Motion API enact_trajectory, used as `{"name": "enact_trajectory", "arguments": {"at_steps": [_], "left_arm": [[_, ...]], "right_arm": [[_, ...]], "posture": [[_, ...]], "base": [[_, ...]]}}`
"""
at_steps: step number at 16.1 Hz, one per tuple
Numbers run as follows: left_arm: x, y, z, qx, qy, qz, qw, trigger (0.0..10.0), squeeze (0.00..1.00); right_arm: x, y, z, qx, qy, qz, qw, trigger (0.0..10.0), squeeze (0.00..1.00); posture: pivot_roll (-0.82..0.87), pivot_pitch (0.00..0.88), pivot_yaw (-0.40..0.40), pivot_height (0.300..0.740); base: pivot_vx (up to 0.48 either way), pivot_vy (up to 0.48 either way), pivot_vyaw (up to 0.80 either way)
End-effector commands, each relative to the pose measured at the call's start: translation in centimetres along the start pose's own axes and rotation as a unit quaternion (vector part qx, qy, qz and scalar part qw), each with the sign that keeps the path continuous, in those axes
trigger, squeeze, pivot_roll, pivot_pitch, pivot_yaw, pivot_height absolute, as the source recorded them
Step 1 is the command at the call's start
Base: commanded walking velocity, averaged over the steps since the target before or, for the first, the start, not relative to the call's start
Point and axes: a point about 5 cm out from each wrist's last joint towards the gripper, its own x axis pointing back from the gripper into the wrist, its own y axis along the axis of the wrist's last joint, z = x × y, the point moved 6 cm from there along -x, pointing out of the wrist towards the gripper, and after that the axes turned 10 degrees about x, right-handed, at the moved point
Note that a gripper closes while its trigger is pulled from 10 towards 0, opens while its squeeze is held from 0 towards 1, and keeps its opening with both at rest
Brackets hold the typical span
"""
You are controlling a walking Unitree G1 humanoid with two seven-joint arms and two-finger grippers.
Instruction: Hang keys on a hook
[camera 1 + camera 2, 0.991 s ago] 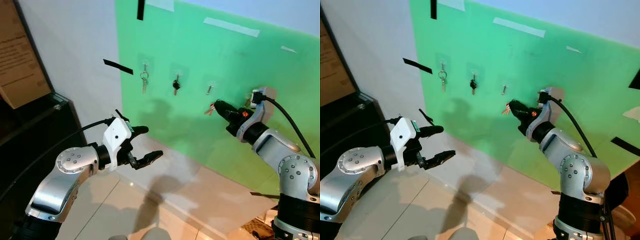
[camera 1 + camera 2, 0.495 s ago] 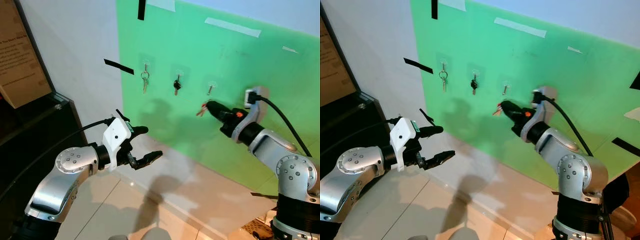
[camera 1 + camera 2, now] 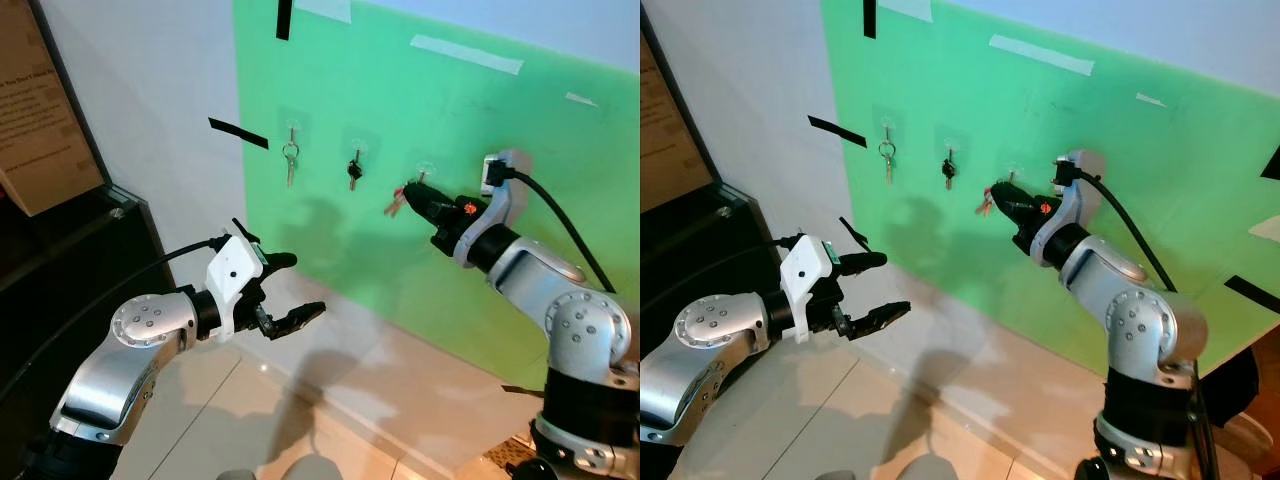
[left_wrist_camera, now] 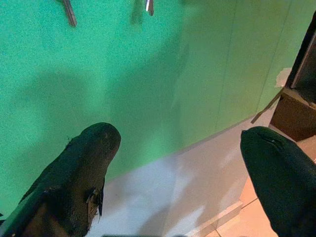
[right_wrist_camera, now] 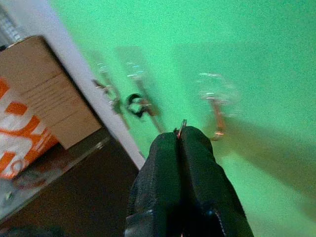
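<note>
Right wrist view: right tool point(image 5: 178, 136) pinched on keys point(image 3: 397, 203), ring up, just beside free hook point(image 3: 423, 170) on green wall, prob. for threading. Left tool point(image 3: 290, 290) open, idle.

Matt green board point(image 3: 480, 150) (keys point(image 3: 289, 163) metallic)

Right gripper point(image 3: 408, 192) apparently pinched closed, outstretched; left gripper point(image 3: 298, 288) spread.

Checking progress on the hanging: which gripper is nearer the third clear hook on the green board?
Right. The right gripper, shut on a reddish key bunch, sits just below that hook. The left gripper hovers open, low and well to the left.
</note>
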Motion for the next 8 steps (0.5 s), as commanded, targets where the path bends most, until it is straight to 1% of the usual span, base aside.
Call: {"name": "enact_trajectory", "arguments": {"at_steps": [1,6,7,8], "left_arm": [[-0.1,0.4,-0.5,-0.007,-0.007,-0.003,1.000,10.0,0.00],[-0.1,0.4,-0.5,-0.006,-0.006,-0.004,1.000,10.0,0.00],[-0.1,0.4,-0.5,-0.006,-0.006,-0.005,1.000,10.0,0.00],[-0.1,0.3,-0.5,-0.006,-0.006,-0.005,1.000,10.0,0.00]], "right_arm": [[0.0,0.4,-0.8,-0.010,-0.022,-0.003,1.000,10.0,0.00],[0.1,-0.2,-2.2,-0.037,-0.062,0.016,0.997,10.0,0.00],[0.4,-0.5,-3.1,-0.041,-0.083,0.025,0.995,10.0,0.00],[0.5,-0.5,-3.3,-0.043,-0.088,0.026,0.995,10.0,0.00]], "posture": [[0.06,0.000,-0.101,0.740],[0.06,0.000,-0.105,0.740],[0.06,0.000,-0.105,0.740],[0.06,0.000,-0.105,0.740]], "base": [[0.000,0.000,0.00],[0.000,0.000,0.00],[0.000,0.000,0.00],[0.000,0.000,0.00]]}}
